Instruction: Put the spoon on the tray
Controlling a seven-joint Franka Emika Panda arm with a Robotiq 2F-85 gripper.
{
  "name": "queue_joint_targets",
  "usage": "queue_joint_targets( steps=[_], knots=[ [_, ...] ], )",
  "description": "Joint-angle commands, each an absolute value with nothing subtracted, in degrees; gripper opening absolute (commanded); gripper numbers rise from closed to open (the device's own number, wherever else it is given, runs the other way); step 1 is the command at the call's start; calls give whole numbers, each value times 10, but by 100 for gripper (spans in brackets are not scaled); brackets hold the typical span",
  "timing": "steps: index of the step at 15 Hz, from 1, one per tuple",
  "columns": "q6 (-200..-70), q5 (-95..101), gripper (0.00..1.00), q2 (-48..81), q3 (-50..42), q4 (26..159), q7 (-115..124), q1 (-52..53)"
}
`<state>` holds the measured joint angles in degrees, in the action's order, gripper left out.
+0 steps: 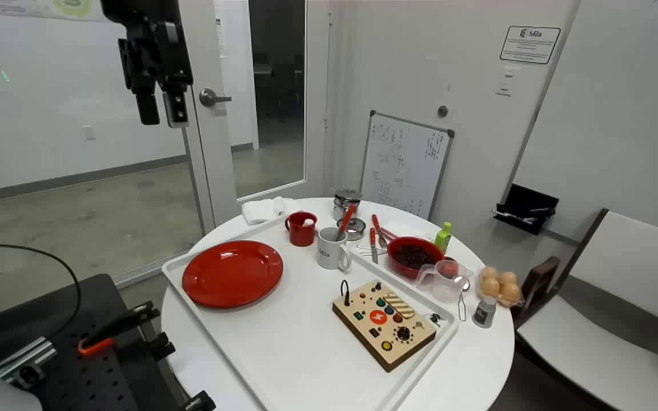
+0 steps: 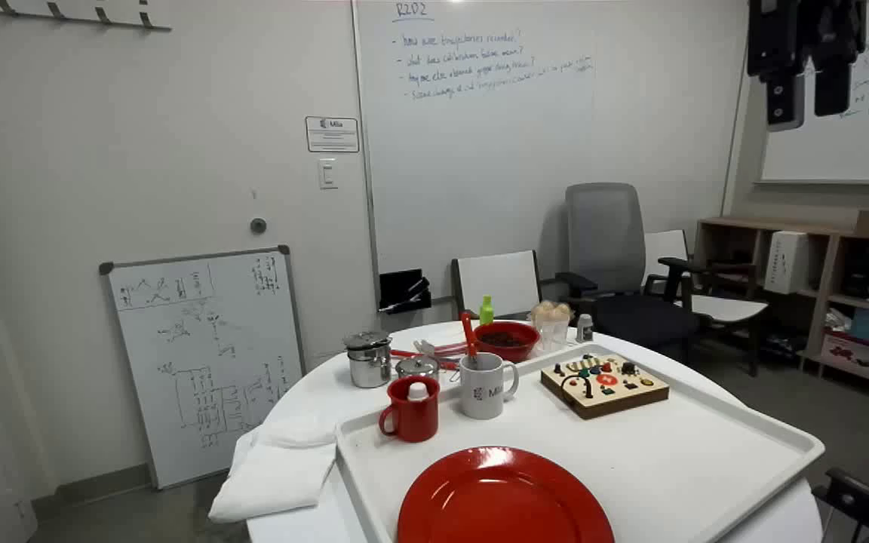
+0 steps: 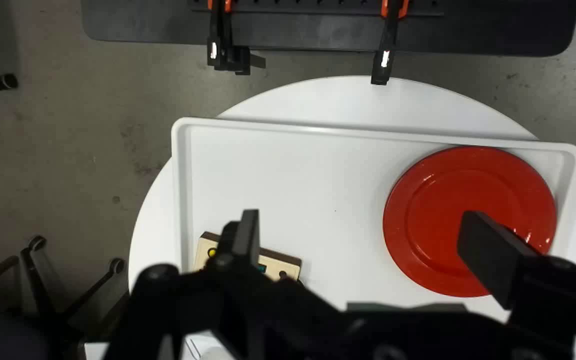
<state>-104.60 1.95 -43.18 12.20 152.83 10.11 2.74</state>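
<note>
- The gripper (image 1: 162, 111) is hanging well above the tray (image 1: 283, 342); in the wrist view its fingers (image 3: 248, 235) are standing wide apart and gripping nothing.
- The red spoon (image 1: 346, 221) is leaning in the white mug (image 1: 329, 251), its handle sticking up past the rim and its lower end hiding inside.
- The mug is standing upright on the tray in both exterior views.
- The red cup (image 2: 413, 416) is standing near the mug, also on the tray, a small white thing (image 2: 418, 391) showing at its top.
- The red plate (image 3: 458, 200) is lying at an end of the tray, close to the raised edge.
- The wooden board (image 1: 383, 325) is lying toward the opposite end, its coloured buttons facing up.
- Off the tray, the red bowl (image 2: 510, 354) is sitting on the table (image 1: 472, 365), holding dark pieces (image 2: 505, 339) too small to tell apart.
- The green bottle (image 2: 486, 311) is standing upright near the bowl, and the knife (image 1: 373, 245) is lying nearby.
- The eggs (image 1: 490, 286) are resting just beside the gray shaker (image 1: 484, 313).
- The folded cloth (image 2: 276, 475) is lying just beside the tray.
</note>
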Motion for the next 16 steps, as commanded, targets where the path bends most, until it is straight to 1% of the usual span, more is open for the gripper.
queue_joint_targets(
  steps=[1,9,16],
  knots=[
    [-1045,25,100,-430,114,1527,107,37],
    [-1050,21,100,-424,119,1526,111,42],
    [-1088,-54,100,-375,119,1496,166,51]
  ],
)
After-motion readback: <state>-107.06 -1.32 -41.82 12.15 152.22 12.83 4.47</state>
